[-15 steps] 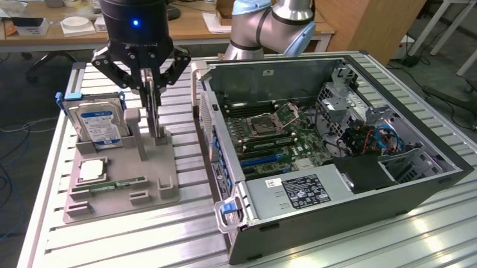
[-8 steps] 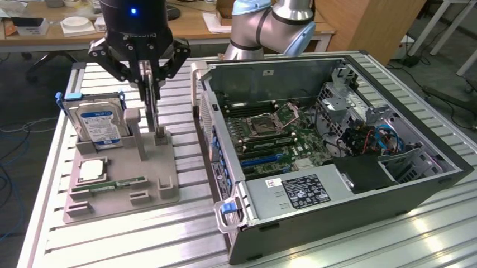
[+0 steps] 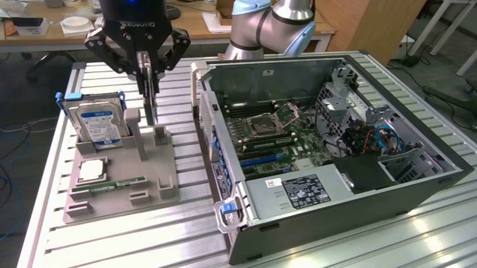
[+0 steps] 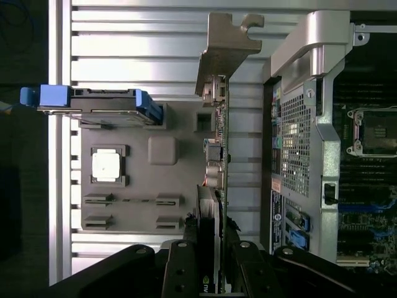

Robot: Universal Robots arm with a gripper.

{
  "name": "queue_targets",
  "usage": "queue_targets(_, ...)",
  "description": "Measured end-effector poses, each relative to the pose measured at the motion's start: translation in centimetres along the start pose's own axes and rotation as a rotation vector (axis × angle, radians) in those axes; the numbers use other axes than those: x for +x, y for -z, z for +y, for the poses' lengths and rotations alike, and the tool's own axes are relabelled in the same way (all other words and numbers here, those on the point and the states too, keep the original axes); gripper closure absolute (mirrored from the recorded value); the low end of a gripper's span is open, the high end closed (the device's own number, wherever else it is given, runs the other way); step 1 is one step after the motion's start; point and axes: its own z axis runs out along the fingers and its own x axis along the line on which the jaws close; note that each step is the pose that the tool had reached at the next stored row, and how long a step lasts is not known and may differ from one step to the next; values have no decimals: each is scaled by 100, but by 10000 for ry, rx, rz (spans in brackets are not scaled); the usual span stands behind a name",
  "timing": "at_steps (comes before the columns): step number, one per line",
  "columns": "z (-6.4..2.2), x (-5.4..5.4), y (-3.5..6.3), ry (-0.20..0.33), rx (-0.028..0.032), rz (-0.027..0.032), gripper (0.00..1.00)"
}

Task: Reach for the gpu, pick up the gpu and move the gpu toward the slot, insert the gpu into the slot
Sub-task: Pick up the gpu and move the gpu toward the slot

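Observation:
The gpu (image 3: 152, 100) hangs upright and edge-on between the fingers of my gripper (image 3: 151, 72), which is shut on its top edge. I cannot tell whether its lower edge and the stand of the grey holder (image 3: 160, 178) touch. In the wrist view the gpu (image 4: 218, 161) runs away from my gripper (image 4: 214, 242), and its silver bracket (image 4: 226, 49) is at the far end. The blue slots (image 3: 257, 159) lie on the motherboard inside the open computer case (image 3: 298, 195), to the exterior view's right of the gpu.
The grey holder also carries a silver hard drive (image 3: 100, 123) with blue rails, a square processor (image 3: 91, 169) and a green memory stick (image 3: 119, 183). The case's metal wall (image 3: 212, 128) stands close beside the gpu. A ribbed aluminium table (image 3: 149, 234) lies beneath everything.

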Motion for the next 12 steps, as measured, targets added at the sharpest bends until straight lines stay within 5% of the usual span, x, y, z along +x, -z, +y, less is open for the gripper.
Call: queue_targets(12, 6, -1, 105, 1, -1, 1, 73)
